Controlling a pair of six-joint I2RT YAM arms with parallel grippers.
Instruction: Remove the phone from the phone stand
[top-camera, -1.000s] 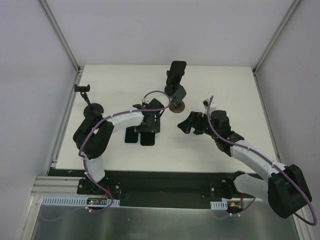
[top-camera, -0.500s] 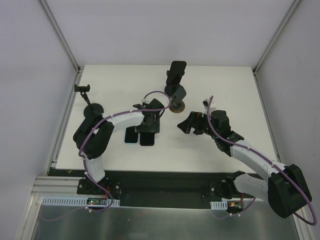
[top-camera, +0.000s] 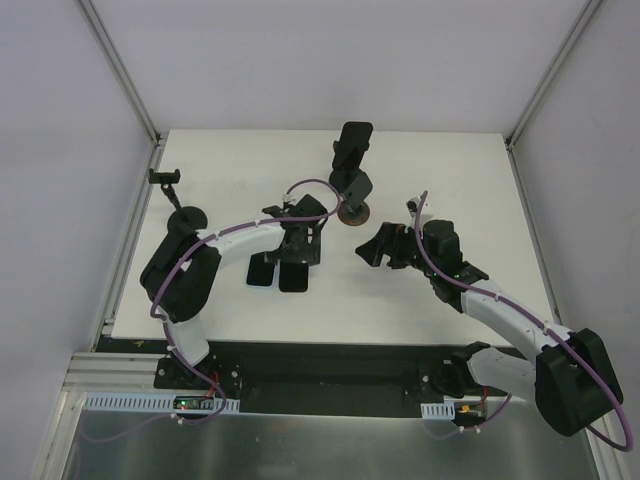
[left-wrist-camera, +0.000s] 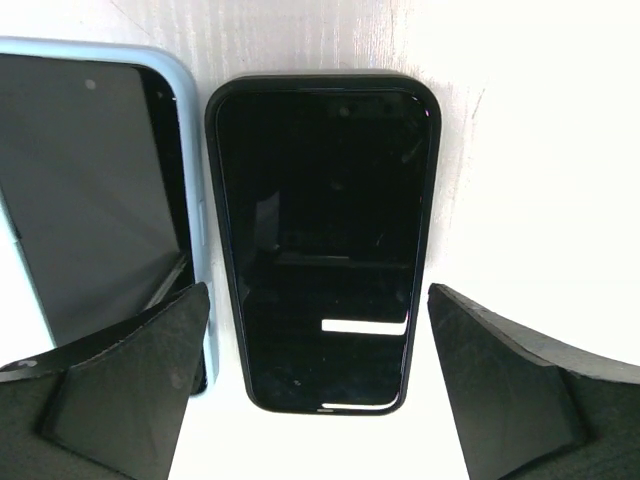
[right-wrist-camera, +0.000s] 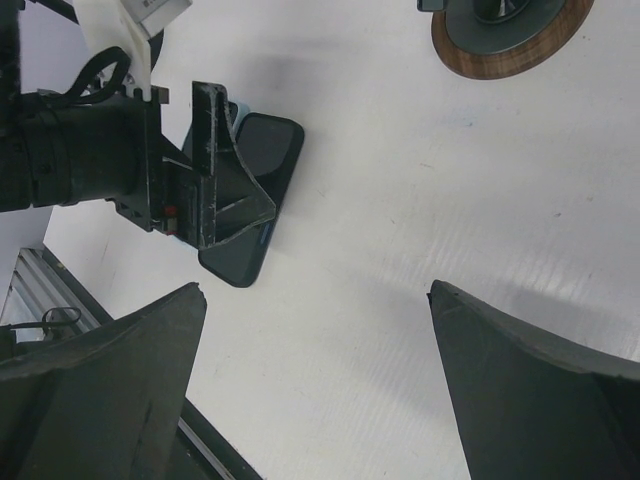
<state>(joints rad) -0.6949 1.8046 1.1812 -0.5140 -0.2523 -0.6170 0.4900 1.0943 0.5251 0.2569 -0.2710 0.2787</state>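
Observation:
No phone sits in the phone stand (top-camera: 352, 186), which has a round wooden base at the table's back centre. The base also shows in the right wrist view (right-wrist-camera: 500, 35). My left gripper (top-camera: 297, 250) is open and hovers low over a black phone (left-wrist-camera: 325, 240) that lies flat on the table between its fingers (left-wrist-camera: 120, 390), apart from both. A light-blue-cased phone (left-wrist-camera: 90, 200) lies beside it on the left. My right gripper (top-camera: 372, 248) is open and empty, right of the stand's base, and its wrist view shows only table between its fingers (right-wrist-camera: 100, 390).
A small empty black stand (top-camera: 164, 178) is at the table's back left edge. The two flat phones (top-camera: 263, 272) lie side by side in front of the left gripper. White walls enclose the table on three sides.
The left arm's elbow has shifted a little to the left. Its gripper stays over the flat phones. The right arm has not moved.

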